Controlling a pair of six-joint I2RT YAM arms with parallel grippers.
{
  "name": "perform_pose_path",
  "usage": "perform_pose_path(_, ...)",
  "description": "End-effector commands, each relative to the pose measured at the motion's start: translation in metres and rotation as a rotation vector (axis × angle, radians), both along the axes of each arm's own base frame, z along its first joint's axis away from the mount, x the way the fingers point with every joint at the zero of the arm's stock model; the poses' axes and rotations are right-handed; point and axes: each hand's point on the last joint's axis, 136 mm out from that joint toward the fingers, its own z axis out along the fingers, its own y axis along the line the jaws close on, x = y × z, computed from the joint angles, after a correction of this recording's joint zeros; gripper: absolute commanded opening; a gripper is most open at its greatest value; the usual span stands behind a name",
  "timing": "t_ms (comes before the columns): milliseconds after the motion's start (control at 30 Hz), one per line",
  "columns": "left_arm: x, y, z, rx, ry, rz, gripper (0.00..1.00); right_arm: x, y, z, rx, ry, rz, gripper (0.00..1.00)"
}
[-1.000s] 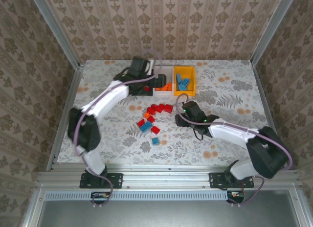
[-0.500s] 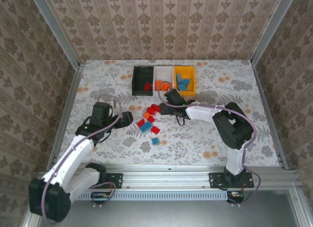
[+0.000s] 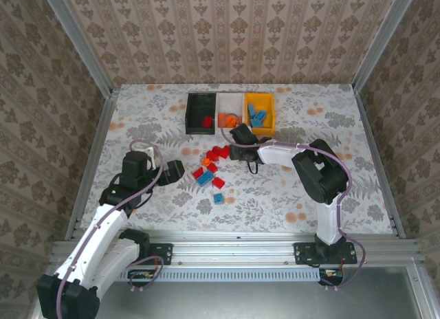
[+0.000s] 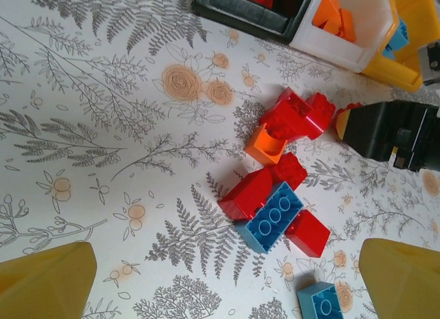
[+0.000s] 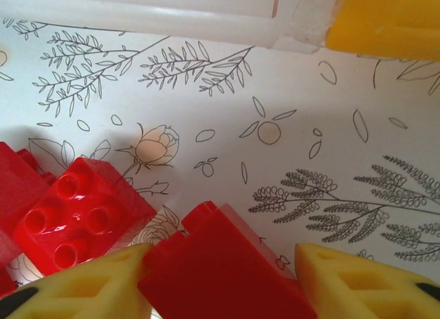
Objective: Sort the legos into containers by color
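Note:
Loose legos lie mid-table: red ones [image 3: 220, 152], two blue ones [image 3: 204, 179] and a small orange one [image 3: 206, 161]. Three containers stand in a row at the back: black [image 3: 194, 102] with a red brick, white [image 3: 232, 100] with orange bricks, orange-yellow [image 3: 268, 102] with blue bricks. My right gripper [image 3: 236, 152] is at the right end of the red cluster. In the right wrist view its yellow fingers [image 5: 75, 288] are closing on a red lego [image 5: 227, 271] that rests on the table. My left gripper [image 3: 173, 171] stands wide open left of the pile, with nothing between its fingertips [image 4: 41, 281].
In the left wrist view a long blue brick [image 4: 273, 216] lies between two red ones [image 4: 249, 192], and an orange brick [image 4: 267, 146] sits above them. Another red studded brick [image 5: 82, 219] lies just left of the right gripper. The white container's wall [image 5: 158, 13] is close ahead.
My left arm has pulled back from the black container to the near left of the table. The right gripper moved left to the red bricks and is closing on one.

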Motion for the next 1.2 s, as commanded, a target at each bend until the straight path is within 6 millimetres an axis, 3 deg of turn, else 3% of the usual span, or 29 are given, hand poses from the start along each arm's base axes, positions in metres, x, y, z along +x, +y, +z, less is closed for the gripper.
perform_pose_path(0,-0.002,-0.002,-0.005,-0.030,0.025,0.005,1.00,-0.006,-0.010,-0.004,-0.026,0.011,-0.004,0.48)
perform_pose_path(300,0.002,-0.006,-0.011,-0.047,0.034,0.003,1.00,-0.019,-0.009,0.043,0.038,-0.070,-0.007,0.45)
perform_pose_path(433,0.007,0.000,-0.019,-0.047,0.045,0.052,1.00,-0.018,0.017,0.086,0.075,-0.146,0.042,0.45)
perform_pose_path(567,0.017,0.009,-0.033,-0.100,0.106,0.134,1.00,0.003,0.059,0.118,0.089,-0.211,0.117,0.45)
perform_pose_path(700,0.026,-0.001,-0.042,-0.201,0.179,0.121,1.00,0.037,0.075,0.137,-0.021,-0.304,0.146,0.45)
perform_pose_path(800,0.025,-0.007,-0.053,-0.210,0.237,0.097,1.00,0.062,0.093,0.137,-0.080,-0.329,0.188,0.46)
perform_pose_path(967,0.019,-0.006,-0.067,-0.206,0.274,0.097,1.00,0.100,0.117,0.115,-0.144,-0.312,0.239,0.46)
perform_pose_path(1167,0.017,-0.005,-0.070,-0.198,0.280,0.096,1.00,0.126,0.134,0.100,-0.157,-0.303,0.269,0.47)
